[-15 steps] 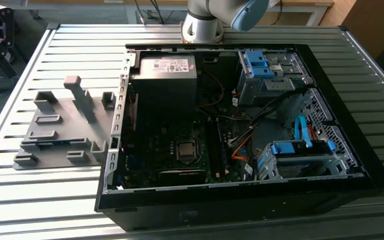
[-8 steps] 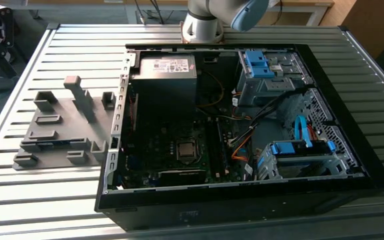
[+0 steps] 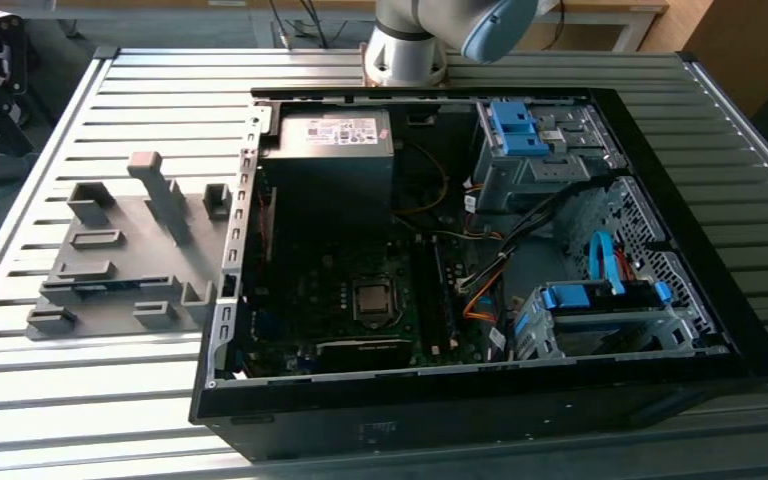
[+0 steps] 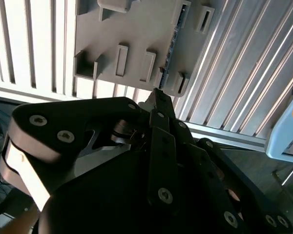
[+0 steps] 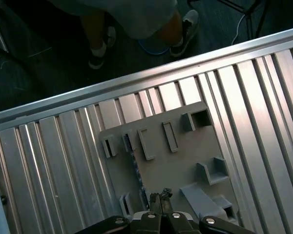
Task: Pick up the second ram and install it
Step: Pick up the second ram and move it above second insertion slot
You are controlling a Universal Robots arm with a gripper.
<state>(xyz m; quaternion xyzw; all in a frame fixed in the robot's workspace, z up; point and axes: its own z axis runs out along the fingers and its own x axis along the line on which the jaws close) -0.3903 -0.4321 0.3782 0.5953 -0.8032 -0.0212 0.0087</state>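
Black linkage bars of the gripper (image 5: 160, 196) are seen closest in both wrist views. Its 2 fingertips are pressed together with nothing between them. They are poised above the grey slotted holder (image 5: 185, 156), over the holder's edge that faces the table's outer rail, and clear of the plate.

Everything is carried by a slatted aluminium table (image 3: 131, 90). Beyond the table's rail on the holder's outer side, a person's legs and shoes (image 5: 178, 34) are seen on the floor. The open case is laid on its side just beside the holder. Its metal side wall is raised between the holder and the motherboard (image 3: 304, 300). Blue drive-bay clips (image 3: 518, 125) are set along the case's side farthest from the holder.

The second ram (image 5: 136, 170) (image 3: 88, 288) is lodged in the holder, stood on its long edge and seated between 2 end blocks. Its long axis is laid straight across the plate, with 1 end pointed at the case and the other at the table's outer rail. Upright grey blocks (image 5: 170, 136) are ranged just beside it. A taller angled post (image 3: 157, 185) is raised at the holder's side farthest from the ram.
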